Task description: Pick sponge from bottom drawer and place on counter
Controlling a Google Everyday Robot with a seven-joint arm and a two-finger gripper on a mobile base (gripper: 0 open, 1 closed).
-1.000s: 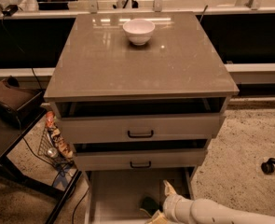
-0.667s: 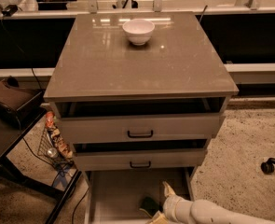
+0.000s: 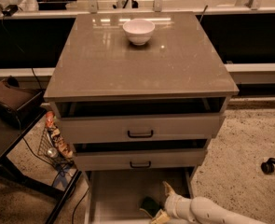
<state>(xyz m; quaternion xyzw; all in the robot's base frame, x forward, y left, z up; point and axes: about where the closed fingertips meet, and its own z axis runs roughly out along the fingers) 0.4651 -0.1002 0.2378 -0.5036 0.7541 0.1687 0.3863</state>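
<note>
The fingers [image 3: 168, 189] stand apart, one pale tip pointing toward the back of the cabinet and the other low at the frame's bottom edge. The sponge [image 3: 149, 204], its dark green face up, lies in the gap between them or just at its mouth. I cannot tell whether either tip touches it. The gripper [image 3: 159, 202] is down inside the bottom drawer [image 3: 116, 195], near its right front, on the white arm [image 3: 216, 212] that reaches in from the lower right.

This looks like the grasp step: the sponge rests on the drawer floor and nothing has been lifted. The next move calls for closing the fingers on the sponge, then drawing it up and out toward the front before rising.

That exit matters, because the middle drawer [image 3: 139, 160] with its black handle hangs directly over the rear of the tray, and the top drawer [image 3: 139, 127] juts out above it. A straight vertical lift would likely meet those fronts. The drawer's right wall is close beside the wrist, while the floor to the left is bare.

The table [image 3: 141, 73], the glossy grey-brown top of the cabinet, has plenty of free surface. Only a white bowl [image 3: 138, 31] sits on it, near the back edge, so the front half offers an easy landing place. A dark side table [image 3: 6, 139] and a wire basket [image 3: 53, 141] crowd the cabinet's left flank.
</note>
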